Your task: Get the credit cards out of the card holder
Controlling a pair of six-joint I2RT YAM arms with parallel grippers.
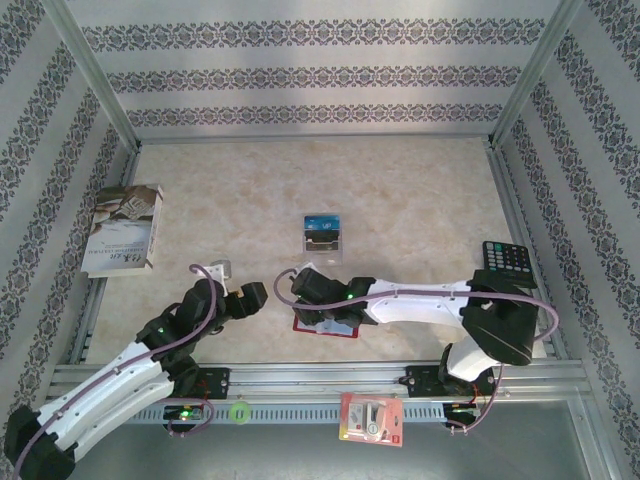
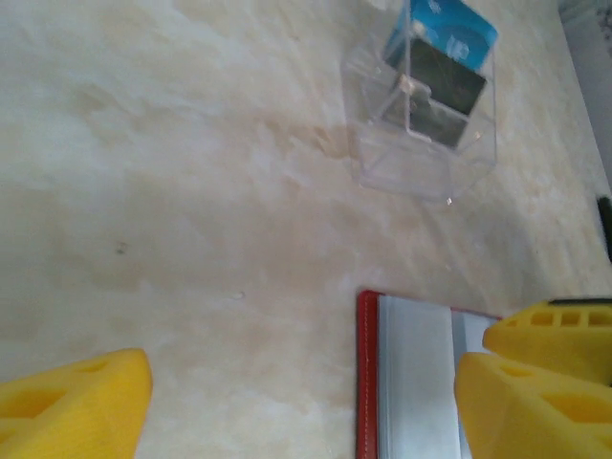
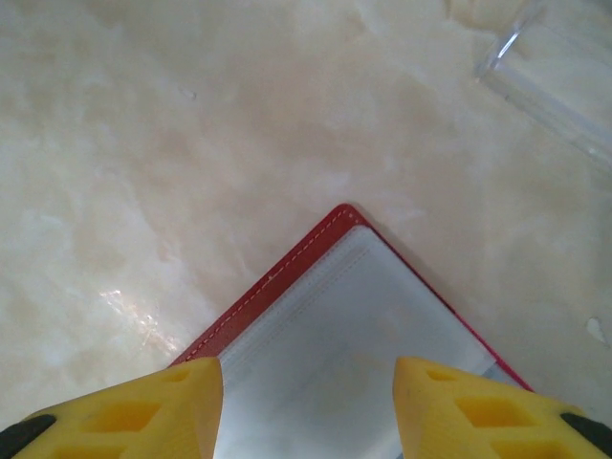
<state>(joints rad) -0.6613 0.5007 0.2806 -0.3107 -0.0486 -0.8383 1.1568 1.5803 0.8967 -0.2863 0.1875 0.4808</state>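
Observation:
The red card holder [image 1: 350, 333] lies open on the table, grey-blue inner pockets [image 3: 335, 344] up. My right gripper [image 1: 318, 312] hovers low over it, jaws open [image 3: 306, 382] astride the pocket page, with nothing between them. My left gripper [image 1: 258, 293] is open just left of the holder [image 2: 411, 382]; its midpoint [image 2: 304, 382] is over bare table beside the holder's red edge. Two credit cards, a blue one [image 2: 454, 29] and a dark one [image 2: 445, 76], stand in a clear plastic stand [image 1: 323, 238] beyond the holder.
A book [image 1: 122, 228] lies at the far left and a black calculator [image 1: 507, 260] by the right wall. A red-and-white blister pack [image 1: 371, 418] and a green ring [image 1: 238, 410] sit on the near rail. Open table stretches behind the stand.

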